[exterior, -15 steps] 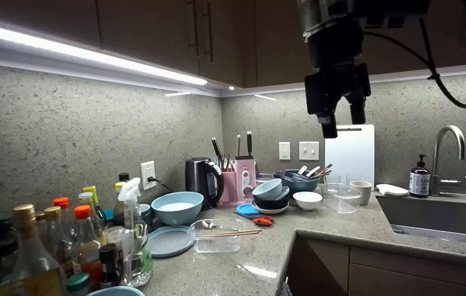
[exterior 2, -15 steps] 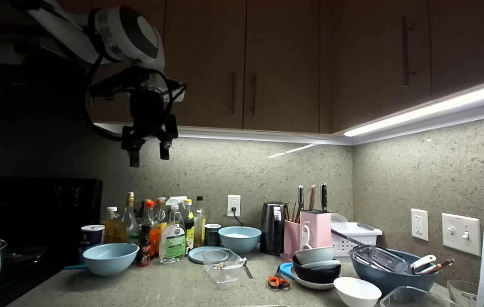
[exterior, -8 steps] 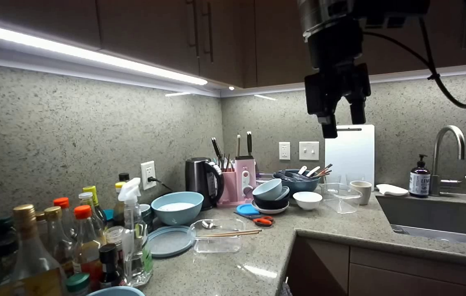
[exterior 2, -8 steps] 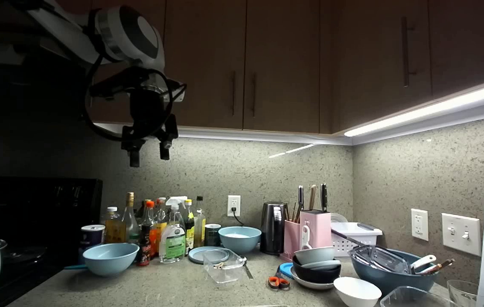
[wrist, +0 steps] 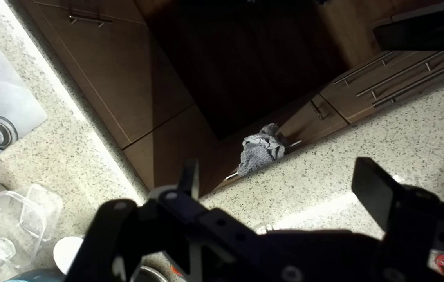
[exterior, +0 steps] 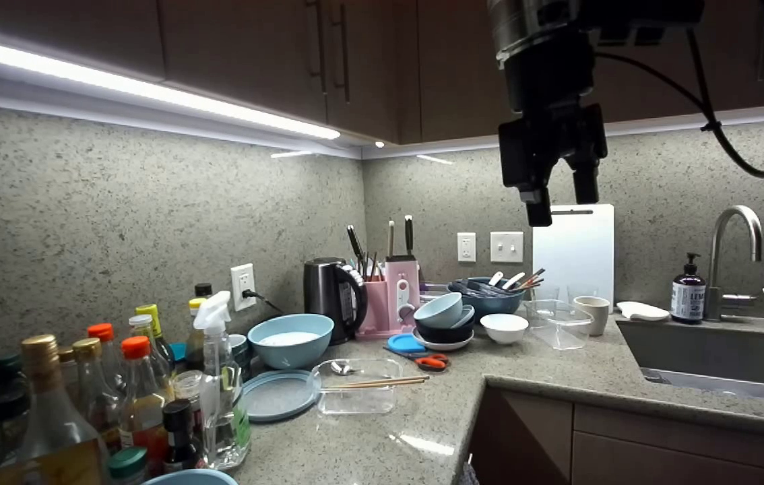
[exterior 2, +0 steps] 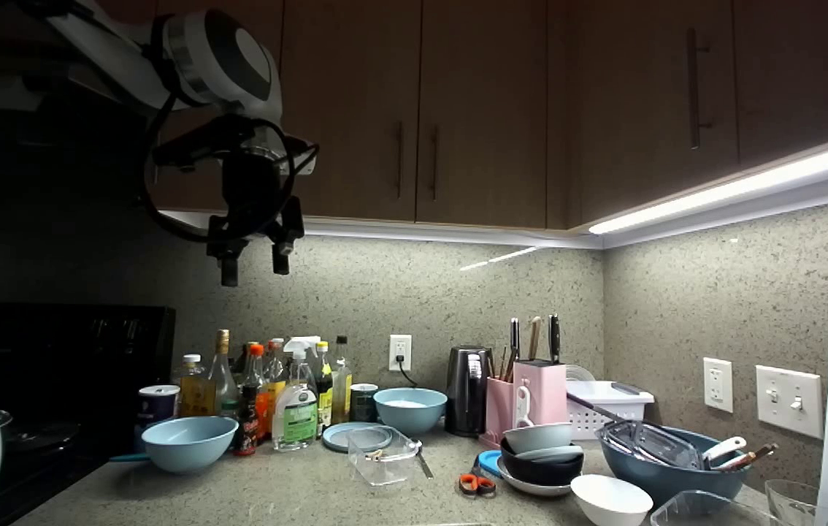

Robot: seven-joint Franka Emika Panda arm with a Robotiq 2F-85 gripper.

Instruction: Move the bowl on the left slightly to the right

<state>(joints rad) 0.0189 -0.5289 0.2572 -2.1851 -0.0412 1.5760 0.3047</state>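
Observation:
A light blue bowl [exterior 2: 190, 443] stands upright at the left end of the counter in an exterior view. Only its rim [exterior: 193, 477] shows at the bottom edge of an exterior view. Its inner bottom is hidden, so no specks can be made out. A similar light blue bowl [exterior 2: 410, 410] stands farther back by the kettle; it also shows in an exterior view [exterior: 291, 342]. My gripper [exterior 2: 255, 270] hangs high above the counter, pointing down, open and empty, apart from both bowls. The wrist view shows the fingers [wrist: 280, 182] wide apart, with bare counter and a cabinet front below.
Several bottles and a spray bottle [exterior 2: 297, 413] stand right of the left bowl. A flat blue plate [exterior 2: 358, 435], a clear container [exterior 2: 385, 460], scissors [exterior 2: 476, 484] and stacked bowls [exterior 2: 542, 464] lie farther right. A grey towel [wrist: 259, 152] hangs at the counter edge [wrist: 316, 152].

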